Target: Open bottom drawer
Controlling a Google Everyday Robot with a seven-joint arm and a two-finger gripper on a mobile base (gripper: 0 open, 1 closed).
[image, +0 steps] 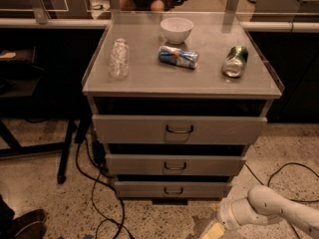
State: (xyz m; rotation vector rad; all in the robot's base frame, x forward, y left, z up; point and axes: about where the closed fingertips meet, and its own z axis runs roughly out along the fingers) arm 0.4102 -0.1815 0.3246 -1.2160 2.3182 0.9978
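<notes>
Grey metal cabinet (149,81) with three drawers; gripper (212,230) low at its right.

Three grey fronts stacked, one dark wire handle on each: top drawer (129,129), middle drawer (134,164), bottom drawer (139,189) lowest, just above the speckled floor (40,188), narrowest front of the three. On the cabinet top, four items: one white bowl (176,30) at the rear, one clear bottle (118,58) lying at the left, one blue can (178,57) lying at centre, one green can (235,61) lying at the right. One white arm (271,210) entering from the lower right corner; gripper at the bottom edge, near the bottom drawer's right end, apart from its handle; opening and hold not discernible.
</notes>
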